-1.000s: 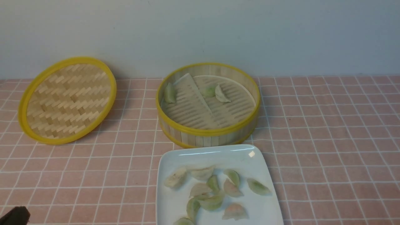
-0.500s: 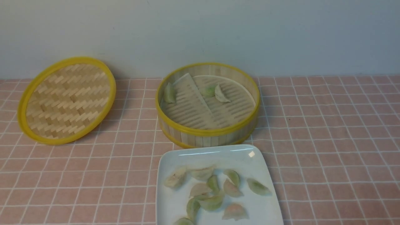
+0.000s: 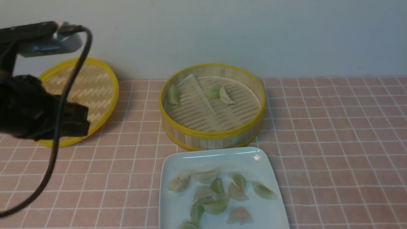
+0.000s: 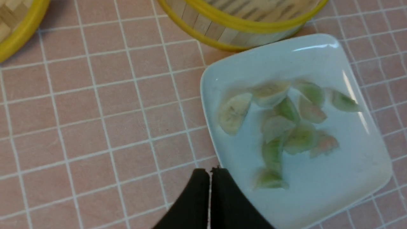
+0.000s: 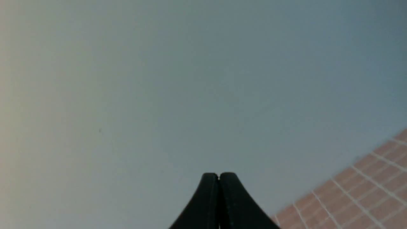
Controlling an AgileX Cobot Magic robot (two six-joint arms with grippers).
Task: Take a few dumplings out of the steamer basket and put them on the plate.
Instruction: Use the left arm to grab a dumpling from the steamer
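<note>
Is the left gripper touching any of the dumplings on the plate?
Apart. The left wrist view shows the left gripper, jaws shut, short of the dumplings, with bare plate between them.

The left gripper (image 4: 210, 170) is held with jaws pressed together; the right gripper (image 5: 218, 174) is closed likewise, tip against tip.

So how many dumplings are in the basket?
3: one dumpling leans on the left wall of the steamer basket; a green one and a whitish one touch near its middle.
</note>
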